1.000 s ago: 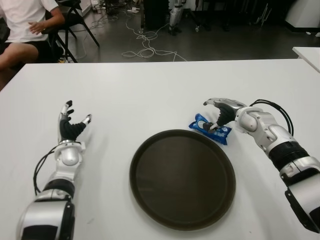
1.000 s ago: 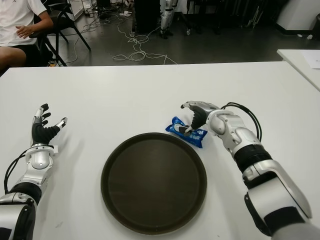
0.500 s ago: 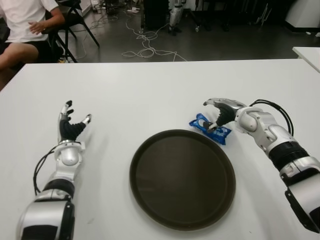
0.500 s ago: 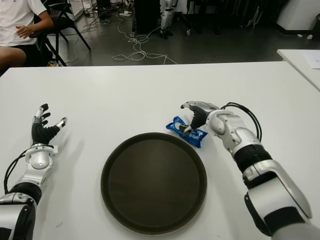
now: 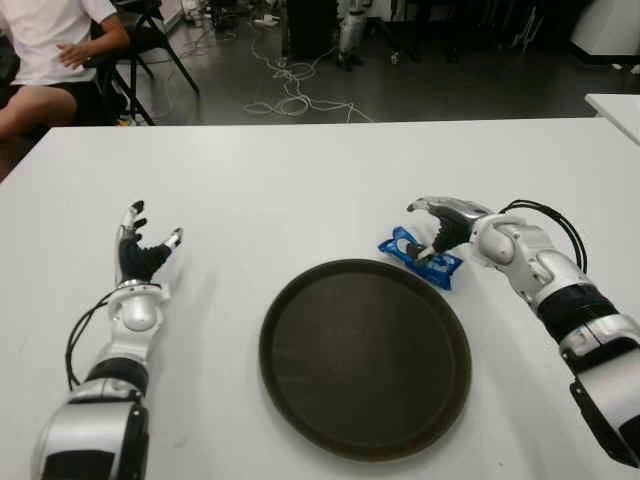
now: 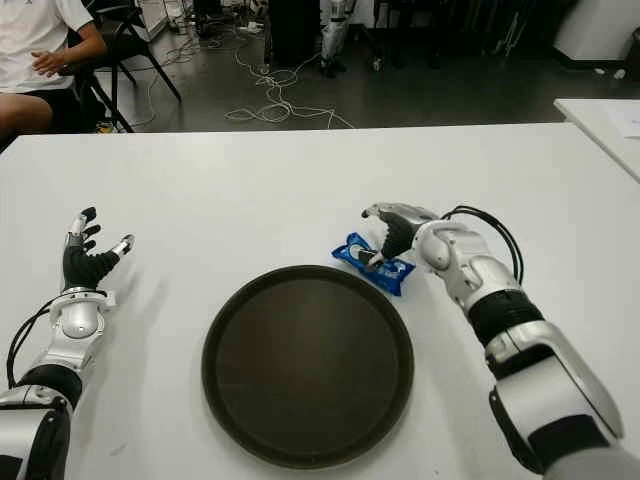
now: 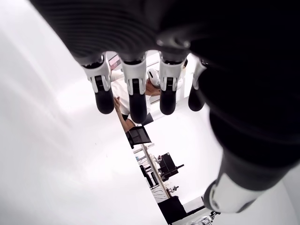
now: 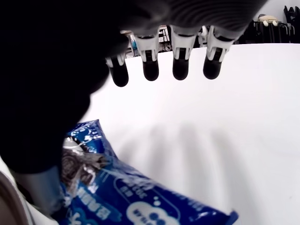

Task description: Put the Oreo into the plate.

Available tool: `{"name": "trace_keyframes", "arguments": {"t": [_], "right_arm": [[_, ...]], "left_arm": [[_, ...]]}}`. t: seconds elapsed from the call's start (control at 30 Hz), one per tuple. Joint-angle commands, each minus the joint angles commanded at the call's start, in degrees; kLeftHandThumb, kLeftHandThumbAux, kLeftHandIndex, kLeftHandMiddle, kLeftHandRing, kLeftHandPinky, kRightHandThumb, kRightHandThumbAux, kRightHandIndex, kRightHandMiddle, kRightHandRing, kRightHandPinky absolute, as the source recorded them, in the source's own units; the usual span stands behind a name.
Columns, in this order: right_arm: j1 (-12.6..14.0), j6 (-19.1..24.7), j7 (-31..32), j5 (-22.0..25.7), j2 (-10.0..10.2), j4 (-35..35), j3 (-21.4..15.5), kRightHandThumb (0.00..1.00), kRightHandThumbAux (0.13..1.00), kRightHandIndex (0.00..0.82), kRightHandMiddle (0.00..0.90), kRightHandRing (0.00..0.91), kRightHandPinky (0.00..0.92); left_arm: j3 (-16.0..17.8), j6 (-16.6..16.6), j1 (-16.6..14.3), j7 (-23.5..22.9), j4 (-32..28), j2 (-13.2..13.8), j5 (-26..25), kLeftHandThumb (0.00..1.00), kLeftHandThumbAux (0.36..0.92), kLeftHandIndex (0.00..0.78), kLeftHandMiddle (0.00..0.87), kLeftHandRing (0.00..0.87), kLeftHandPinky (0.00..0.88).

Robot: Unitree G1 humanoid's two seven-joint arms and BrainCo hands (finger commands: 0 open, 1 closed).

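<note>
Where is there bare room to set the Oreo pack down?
The plate is bare throughout. The table is free beyond it and between it and the idle left hand. Crowded only at the plate's far right rim, where the right hand reaches over the Oreo pack.

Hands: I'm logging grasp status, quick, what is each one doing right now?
Left hand: open, holding nothing, left of the plate.
Right hand: open over the Oreo pack, thumb at it, fingers not closed.

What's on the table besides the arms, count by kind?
Blue Oreo pack: 1, beside the plate under the right robot hand
Dark round plate: 1, nothing in it
Total: 2
</note>
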Motion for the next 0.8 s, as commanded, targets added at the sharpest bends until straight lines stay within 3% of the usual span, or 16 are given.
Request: {"name": "trace_keyframes", "arguments": {"t": [0.8], "right_arm": [[0.67, 1.78, 1.07, -0.51, -0.11, -1.9, 0.13, 0.0, 0.764, 0.0, 0.0, 0.0, 0.006]], "left_arm": [[-0.26, -0.74, 0.02, 0.06, -0.12, 0.04, 0.29, 0.019, 0.777, 0.073, 0.123, 0.114, 0.117]]}}
